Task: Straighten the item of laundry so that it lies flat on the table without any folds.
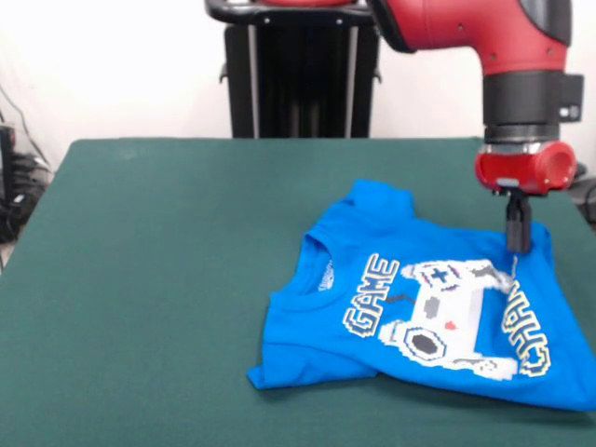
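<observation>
The bright blue T-shirt (419, 307) lies print up on the dark green table (158, 279), at the right of the front view, its collar pointing left. The white game controller print and the "GAME" lettering show. The near left edge is folded under, and the cloth is rumpled at the far sleeve. My gripper (518, 247) hangs at a tilt from the red wrist and touches or nearly touches the shirt's far right part, just above the controller print. The shirt's right side runs to the picture's edge.
The robot's black pedestal (298, 70) stands behind the table's far edge. The table's far edge (233, 142) runs across the top, and bare green cloth spreads left of the shirt. Cables (19, 177) hang beyond the table's left side.
</observation>
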Robot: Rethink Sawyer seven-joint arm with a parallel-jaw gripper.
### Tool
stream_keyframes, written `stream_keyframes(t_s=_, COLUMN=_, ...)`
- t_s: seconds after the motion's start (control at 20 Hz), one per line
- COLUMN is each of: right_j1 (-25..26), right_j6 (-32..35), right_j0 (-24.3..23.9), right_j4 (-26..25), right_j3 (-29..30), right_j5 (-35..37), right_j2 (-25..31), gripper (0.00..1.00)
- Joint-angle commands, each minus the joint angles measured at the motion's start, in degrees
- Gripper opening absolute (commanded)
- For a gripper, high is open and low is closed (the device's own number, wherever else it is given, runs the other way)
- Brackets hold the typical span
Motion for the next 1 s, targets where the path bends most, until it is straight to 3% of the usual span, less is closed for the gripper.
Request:
stream_keyframes(t_s=0.05, right_j1=-0.2, right_j6=12.3, right_j0=0.5, right_j4=4.2, right_j3=2.2, right_j5=6.9, right_j2=1.7, gripper=0.00)
stream_keyframes(t_s=0.25, right_j1=-1.5, right_j6=13.1, right_j0=1.1, right_j4=5.6, right_j3=2.0, right_j5=7.5, right_j2=2.2, gripper=0.00)
stream_keyframes(t_s=0.45, right_j1=-1.4, right_j6=14.3, right_j0=5.0, right_j4=10.3, right_j3=1.0, right_j5=6.0, right_j2=2.1, gripper=0.00)
stream_keyframes(t_s=0.6, right_j1=-2.2, right_j6=10.6, right_j0=7.2, right_j4=13.3, right_j3=1.1, right_j5=6.9, right_j2=-0.9, gripper=0.00)
stream_keyframes(t_s=1.0, right_j1=-5.5, right_j6=-0.6, right_j0=5.7, right_j4=8.5, right_j3=4.8, right_j5=12.5, right_j2=-12.1, gripper=0.00)
